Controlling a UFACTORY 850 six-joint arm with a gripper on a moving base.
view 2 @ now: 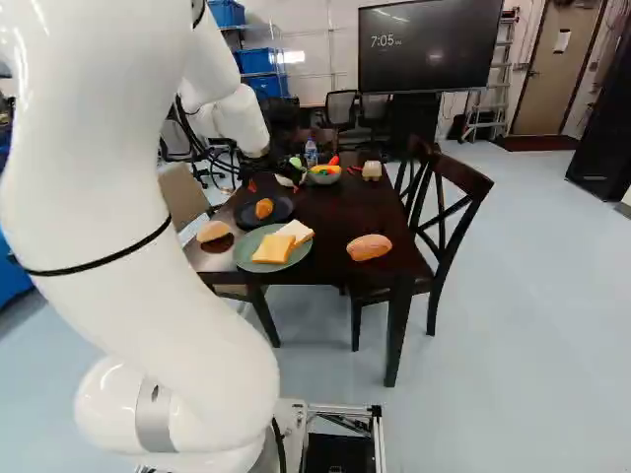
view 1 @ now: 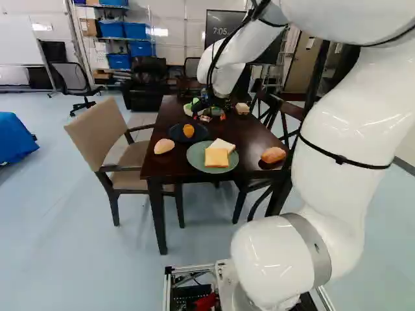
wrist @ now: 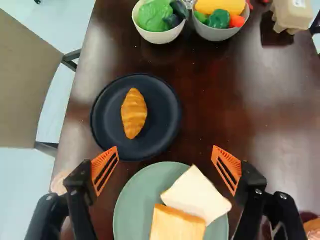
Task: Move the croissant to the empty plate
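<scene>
On the dark plate point(wrist: 164, 132), otherwise bare, we see the croissant point(wrist: 134, 113), ahead of the gripper point(wrist: 165, 148). Our fingers stand wide apart, released, with nothing between them. The green plate point(wrist: 131, 207) bears bread slices point(wrist: 175, 227), and we can make out no vacant plate, so we judge the croissant delivered; only backing the arm off seems left, though we cannot be certain. As for writing, the wall screen point(view 2: 424, 59) shows digits and the small carton point(wrist: 291, 16) wears a label; we leave both unread.
</scene>
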